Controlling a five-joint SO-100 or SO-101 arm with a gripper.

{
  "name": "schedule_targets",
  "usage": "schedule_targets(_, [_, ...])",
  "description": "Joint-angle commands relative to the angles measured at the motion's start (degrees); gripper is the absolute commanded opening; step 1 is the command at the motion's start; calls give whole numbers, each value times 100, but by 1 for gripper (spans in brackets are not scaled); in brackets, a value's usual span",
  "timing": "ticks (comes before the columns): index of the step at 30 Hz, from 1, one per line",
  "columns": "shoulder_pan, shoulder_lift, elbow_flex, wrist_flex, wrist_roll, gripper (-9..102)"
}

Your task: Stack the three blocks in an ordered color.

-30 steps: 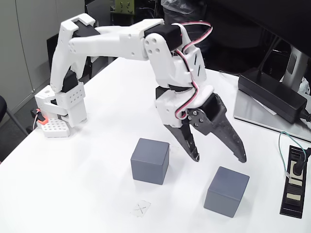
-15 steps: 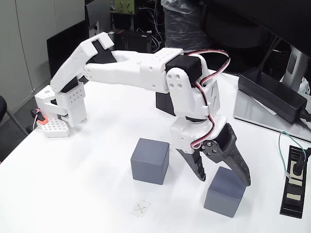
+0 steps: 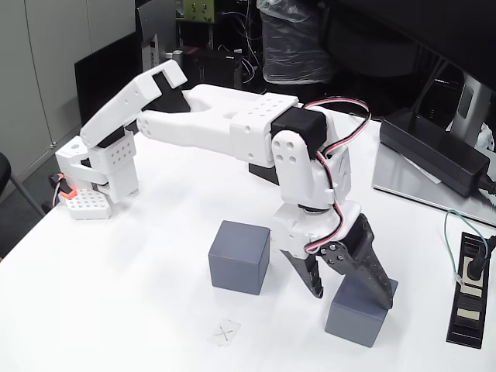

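Fixed view: 2 matte slate-grey cubes (image 3: 239, 256)

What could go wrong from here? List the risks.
1. The gripper straddles the right grey block near its upper left edge, not its middle; closing there may twist or push the block instead of gripping it.
2. The left grey block sits close beside the left finger, so a sideways correction could knock it.
3. The black block lies behind the arm, which may brush it.
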State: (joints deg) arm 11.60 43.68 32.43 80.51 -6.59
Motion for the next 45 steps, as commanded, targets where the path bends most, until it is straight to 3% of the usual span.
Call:
schedule_targets(1, [-26,70,-246,-53,-79,36])
schedule_targets(9, [-35,62,-185,-422,-70,35])
schedule_targets(45, [-53,-132,-158,-378,-70,31])
